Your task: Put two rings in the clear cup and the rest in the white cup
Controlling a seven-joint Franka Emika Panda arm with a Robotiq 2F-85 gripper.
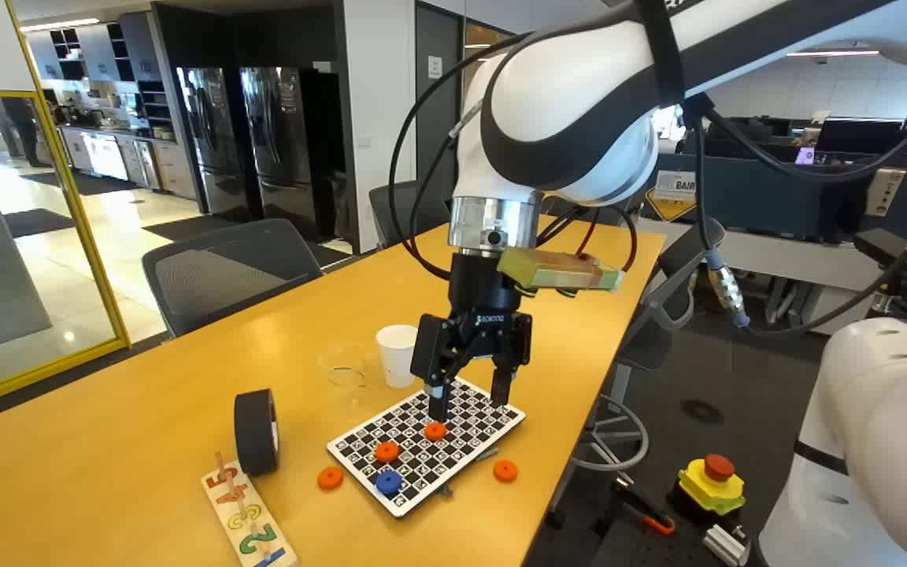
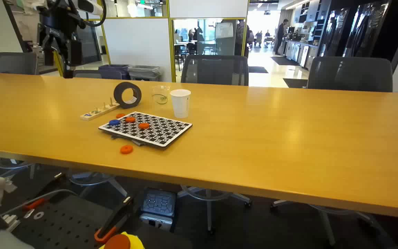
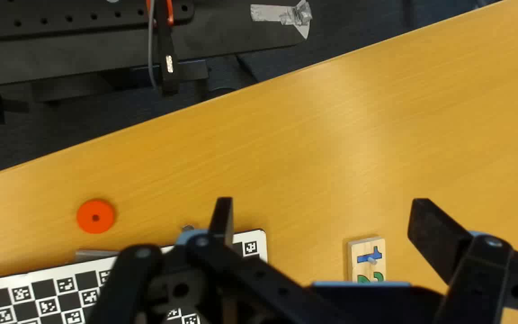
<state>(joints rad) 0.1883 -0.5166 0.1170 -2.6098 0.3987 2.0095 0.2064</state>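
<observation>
Gripper wide, nothing held, well above desk; I'd call it pre-grasp. Next prob. calls for lining up & dropping over loose orange ring nr robot-side edge; other rings on/beside checkerboard. Twd far edge, clear cup looks faint & I can't see into white cup.

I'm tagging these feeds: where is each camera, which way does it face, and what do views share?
In an exterior view: camera raised, looking down along the table; arm, tool and probably base show.
In an exterior view: camera before the table's long edge, looking across towards chairs; tool upper left, probably base lower left.
Wrist view: camera beside the tool, looking down over the table's edge; fingers spread at the bottom.
Both exterior views share the clear cup and white cup; all three, the checkerboard and an orange ring.
</observation>
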